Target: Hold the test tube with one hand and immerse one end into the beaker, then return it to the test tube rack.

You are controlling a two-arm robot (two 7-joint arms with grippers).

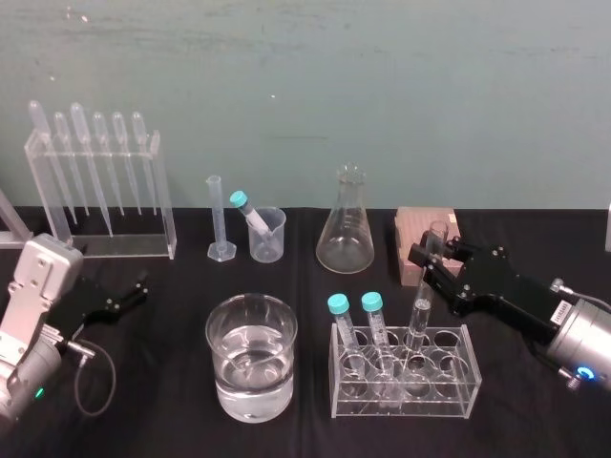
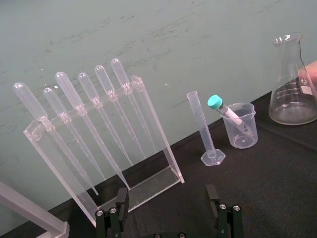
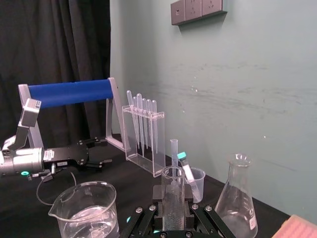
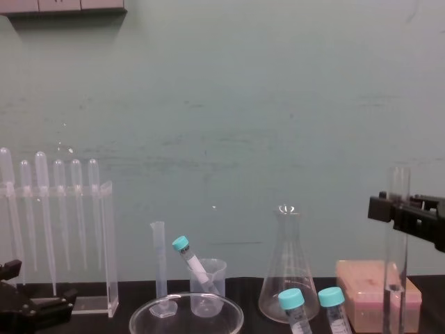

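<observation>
black right hand (image 1: 435, 261), pinching the test tube (image 1: 419, 320) near its open upper end. glass upright, lower end just above the clear test tube rack (image 1: 401, 396), just right of two teal-capped tubes (image 1: 339, 305). immediately left of the rack, the wide beaker (image 1: 250, 405), partly filled with clear liquid and standing apart from the tube. farther back, a conical flask (image 1: 346, 229) and a pinkish box (image 1: 410, 234) by the wall. well away on the left side of the black worktop (image 1: 520, 420), left hand (image 1: 134, 291) lying low, fingers (image 2: 121, 206) spread apart, gripping nothing.
</observation>
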